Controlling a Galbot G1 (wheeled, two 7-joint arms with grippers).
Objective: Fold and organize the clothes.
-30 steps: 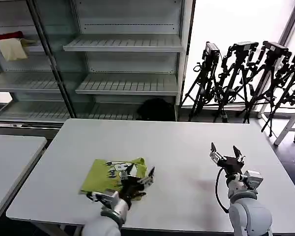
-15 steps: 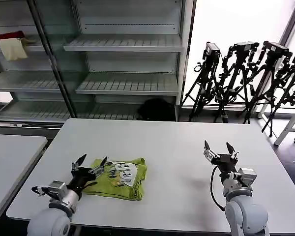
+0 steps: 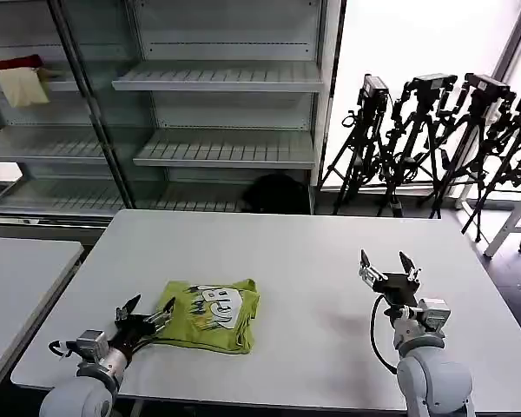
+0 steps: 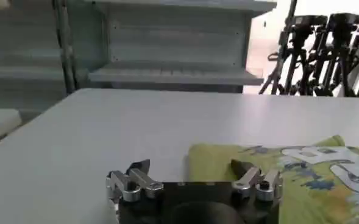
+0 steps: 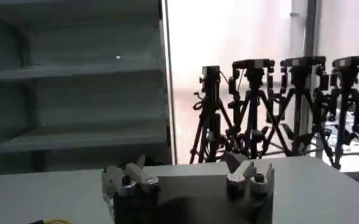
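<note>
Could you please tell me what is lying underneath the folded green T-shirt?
The lime-green T-shirt rests directly on the white table, graphic side up. Anything between its folded layers is covered.

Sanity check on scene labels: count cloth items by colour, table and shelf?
Lime-green T-shirt on the table: 1
Red cloth on the shelf: 1
Cream cloth on the shelf: 1
Total: 3

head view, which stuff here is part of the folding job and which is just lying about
Job:
T-shirt, folded on the table
left end effector, open beside the T-shirt
right end effector, open, raised over the table

Lying about:
red cloth and cream cloth on the shelf
tripods by the window
</note>
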